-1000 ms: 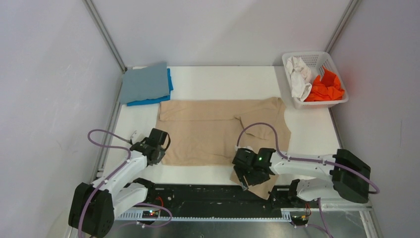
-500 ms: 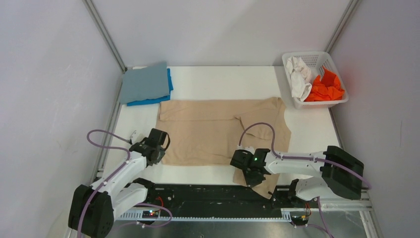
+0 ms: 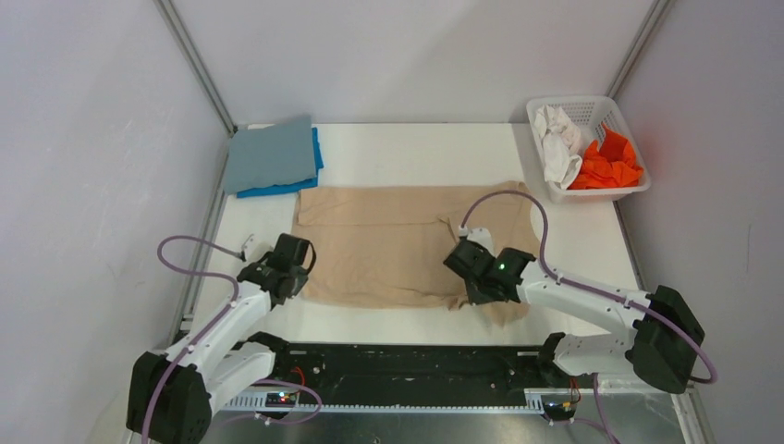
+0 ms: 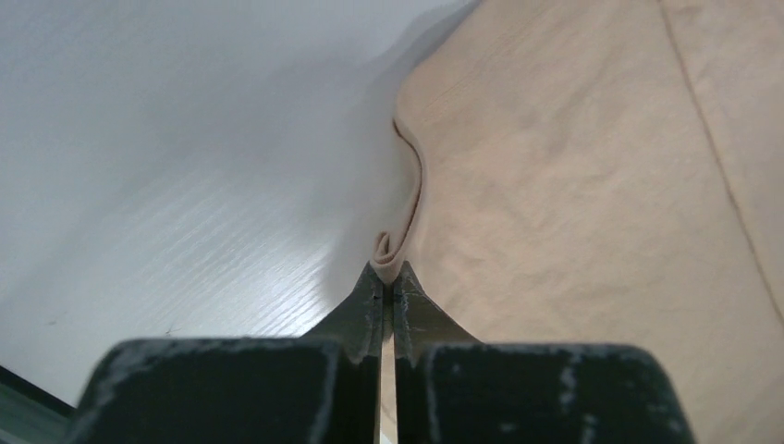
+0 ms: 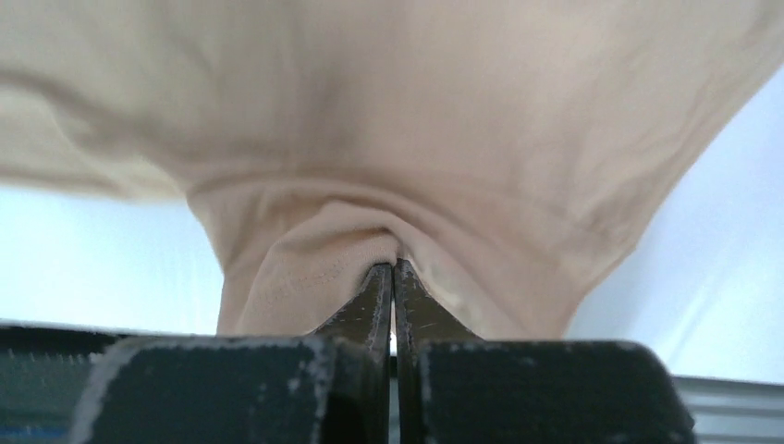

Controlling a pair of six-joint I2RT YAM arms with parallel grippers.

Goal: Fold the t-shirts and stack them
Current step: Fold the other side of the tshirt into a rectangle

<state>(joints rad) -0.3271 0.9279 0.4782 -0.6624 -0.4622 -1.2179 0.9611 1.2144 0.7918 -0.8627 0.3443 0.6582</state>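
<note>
A tan t-shirt lies spread flat mid-table. My left gripper is shut on its near-left edge; in the left wrist view a small fold of tan cloth is pinched at my left gripper's tips. My right gripper is shut on the shirt's near-right hem, with the cloth bunched over my right gripper's closed tips. A folded grey-blue t-shirt rests on a bright blue one at the far left. White and orange t-shirts sit crumpled in the basket.
The white lattice basket stands at the far right corner. Metal frame posts and grey walls close in the table on both sides. Purple cables loop above both arms. A black rail runs along the near edge.
My right gripper closed on the hanging near-right part of the tan shirt and carried it away from the front edge, up onto the table. The left arm shifted only slightly.
</note>
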